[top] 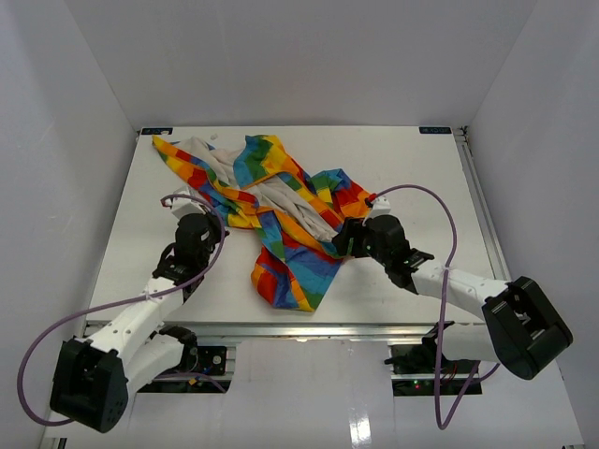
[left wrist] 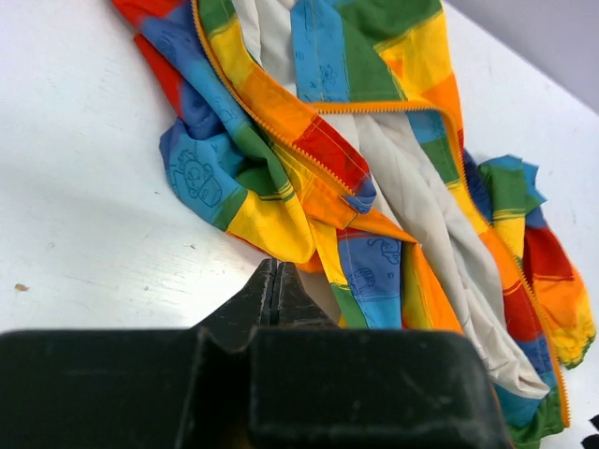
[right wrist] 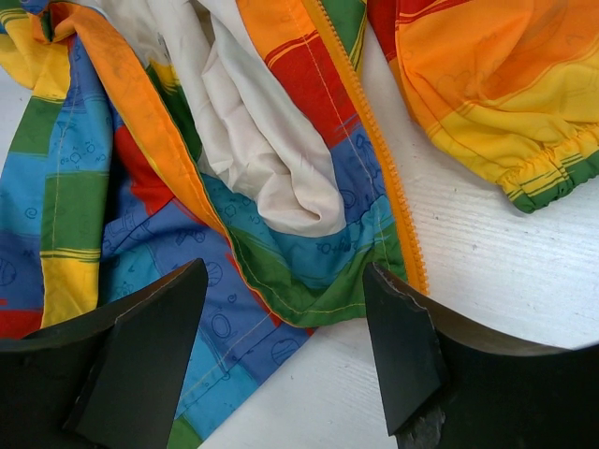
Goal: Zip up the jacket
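The rainbow patchwork jacket (top: 271, 210) lies crumpled and unzipped on the white table, white lining showing. Its yellow zipper tape (right wrist: 384, 159) runs down the front edge to the hem corner. My right gripper (right wrist: 290, 332) is open, jaws set wide either side of the green hem corner (right wrist: 318, 290), just above the table. In the top view it (top: 344, 238) sits at the jacket's right edge. My left gripper (left wrist: 274, 281) is shut and empty, fingertips just short of the jacket's yellow-orange fold (left wrist: 281, 224). In the top view it (top: 208, 223) is at the jacket's left side.
White walls enclose the table (top: 421, 187) on three sides. A jacket sleeve cuff (right wrist: 552, 168) lies just beyond my right gripper. Purple cables (top: 440, 210) loop over both arms.
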Controlling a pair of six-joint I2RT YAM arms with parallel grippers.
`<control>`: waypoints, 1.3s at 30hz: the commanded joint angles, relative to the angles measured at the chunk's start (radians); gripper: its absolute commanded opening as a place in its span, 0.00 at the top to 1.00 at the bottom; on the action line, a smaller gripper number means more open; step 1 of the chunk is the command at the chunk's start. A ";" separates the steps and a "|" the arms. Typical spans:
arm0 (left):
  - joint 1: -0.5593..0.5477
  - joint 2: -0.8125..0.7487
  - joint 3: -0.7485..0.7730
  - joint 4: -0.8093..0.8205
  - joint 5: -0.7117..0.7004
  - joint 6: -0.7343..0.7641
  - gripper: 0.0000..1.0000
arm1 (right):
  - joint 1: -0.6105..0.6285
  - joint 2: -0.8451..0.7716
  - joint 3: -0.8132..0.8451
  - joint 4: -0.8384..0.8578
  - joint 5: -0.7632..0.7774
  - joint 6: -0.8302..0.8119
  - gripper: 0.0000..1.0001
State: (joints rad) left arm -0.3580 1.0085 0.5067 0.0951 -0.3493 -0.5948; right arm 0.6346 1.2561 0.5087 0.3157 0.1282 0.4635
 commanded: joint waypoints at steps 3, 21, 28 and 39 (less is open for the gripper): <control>0.002 -0.088 -0.021 0.030 0.005 -0.023 0.75 | -0.004 -0.016 0.002 0.031 -0.015 0.001 0.25; -0.006 0.668 0.594 -0.161 0.185 0.098 0.35 | -0.003 -0.009 0.016 0.023 -0.050 -0.002 0.22; -0.006 0.778 0.652 -0.234 0.142 0.101 0.34 | -0.003 -0.014 0.016 0.023 -0.056 -0.006 0.21; -0.006 0.743 0.597 -0.266 0.070 0.109 0.59 | -0.003 -0.024 0.016 0.023 -0.062 -0.011 0.20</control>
State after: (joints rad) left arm -0.3592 1.8158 1.1262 -0.1315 -0.2194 -0.4957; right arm 0.6348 1.2537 0.5087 0.3153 0.0747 0.4629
